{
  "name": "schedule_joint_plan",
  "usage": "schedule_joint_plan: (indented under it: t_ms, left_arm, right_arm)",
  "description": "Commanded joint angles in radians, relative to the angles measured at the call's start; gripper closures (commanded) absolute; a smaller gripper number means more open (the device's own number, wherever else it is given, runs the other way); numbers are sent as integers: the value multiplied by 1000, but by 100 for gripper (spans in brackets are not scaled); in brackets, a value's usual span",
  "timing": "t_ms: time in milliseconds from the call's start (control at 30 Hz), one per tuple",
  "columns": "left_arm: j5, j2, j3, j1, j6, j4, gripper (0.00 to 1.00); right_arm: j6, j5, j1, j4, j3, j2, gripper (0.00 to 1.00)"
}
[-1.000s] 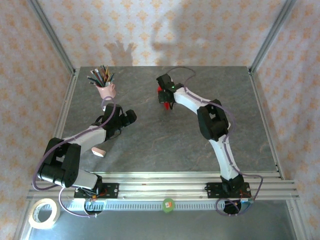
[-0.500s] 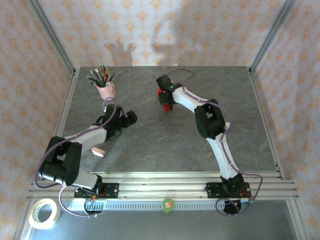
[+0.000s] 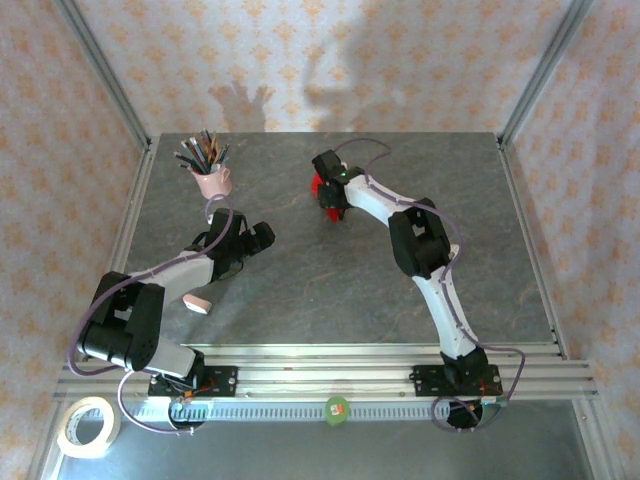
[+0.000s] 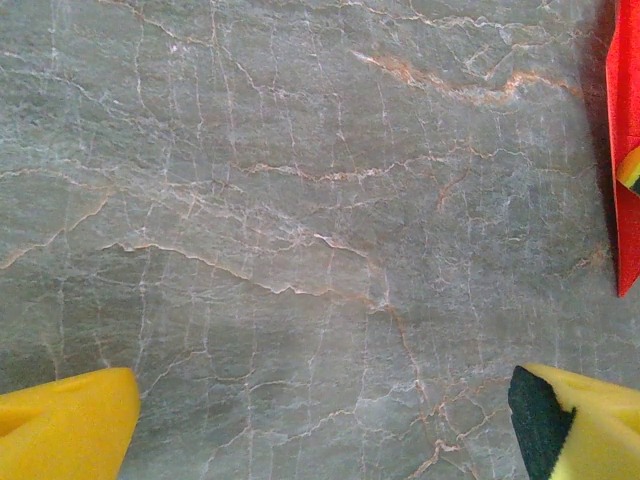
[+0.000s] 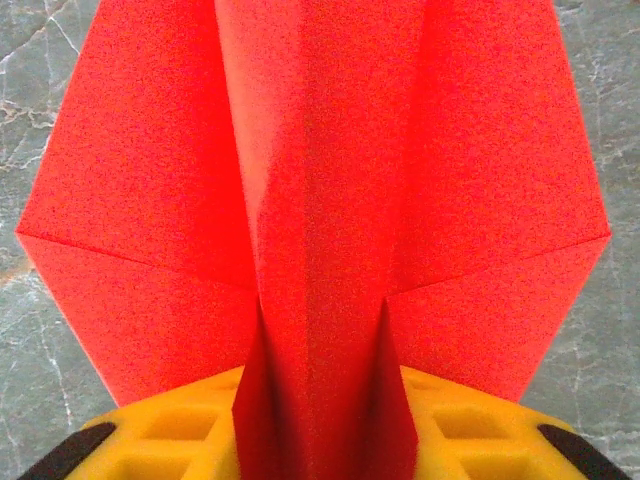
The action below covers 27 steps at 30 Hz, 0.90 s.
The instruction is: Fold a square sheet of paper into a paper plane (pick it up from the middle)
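Left end effector (image 4: 320, 415) is the nearer one. Its two yellow fingers (image 4: 70, 425) stand far apart, with nothing between them but the grey stone-look tabletop (image 4: 300, 200). It hangs low over that spot and holds nothing. Farther back, near the middle of the tabletop, the right end effector (image 3: 334, 203) points down at the bright red folded paper plane (image 5: 320, 180). From the right wrist, the plane's middle fold runs down between the yellow fingers, and its two wings spread out to each side over the stone. The paper hides the gap, so I cannot tell if the fingers are pinching the fold or have let it go. One thing is new: a second ago only a small bit of red peeked out beside this end effector from above, and now more red sticks out on its left side. I think the grip is getting looser and the paper is springing wider. The plane already has its creases and wings, so the folding looks done or almost done, and this is likely the putting-down part. Farthest back on the left stands a pink cup (image 3: 212, 182) full of pencils or brushes (image 3: 203, 152), well apart from the plane.
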Motion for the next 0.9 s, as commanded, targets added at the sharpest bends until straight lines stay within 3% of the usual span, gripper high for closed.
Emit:
schedule_joint_plan:
  t_ms: [0, 533, 733, 867]
  left_arm:
    - [6, 9, 11, 8, 15, -11, 3]
    - [-18, -35, 48, 8, 15, -46, 3]
    - [-130, -103, 138, 10, 47, -101, 3]
    - [-251, -151, 182, 20, 65, -117, 1]
  right_arm:
    - [0, 55, -10, -26, -38, 37, 62]
    - [27, 47, -13, 11, -40, -19, 57]
    - [15, 64, -13, 19, 5, -163, 53]
    - [9, 89, -18, 105, -108, -322, 47]
